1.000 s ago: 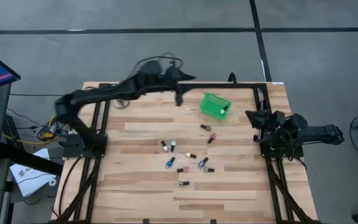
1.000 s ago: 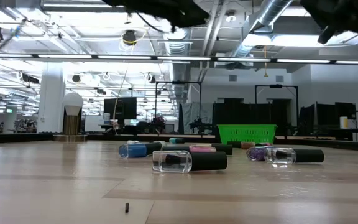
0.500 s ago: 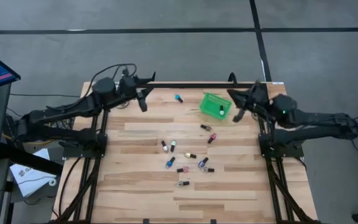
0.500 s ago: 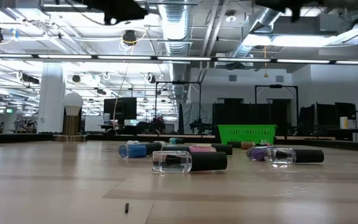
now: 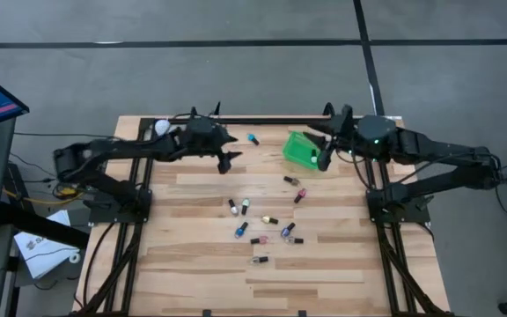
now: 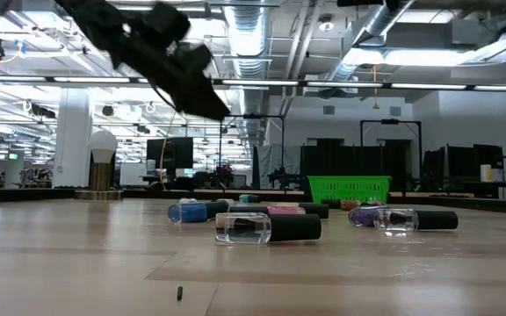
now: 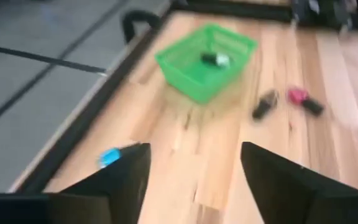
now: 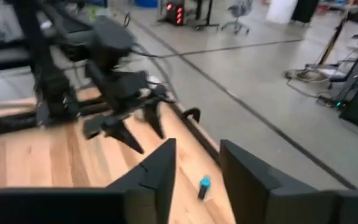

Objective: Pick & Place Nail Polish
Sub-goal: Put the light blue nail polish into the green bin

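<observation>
Both arms are hovering over the table's (image 5: 324, 264) far edge; the left gripper (image 5: 230, 157), fingers spread and holding nothing, is hanging beside a lone blue nail polish bottle (image 5: 253, 139); the right gripper (image 5: 324, 158), fingers parted and seemingly holding nothing, is sitting at the green basket (image 5: 299, 150), partly covering its right side; one bottle (image 7: 215, 59) is lying inside that basket; the other nail polish bottles (image 5: 262, 220) are lying scattered mid-table, unobstructed; a white ball (image 5: 161, 128) is resting at the far-left corner.
</observation>
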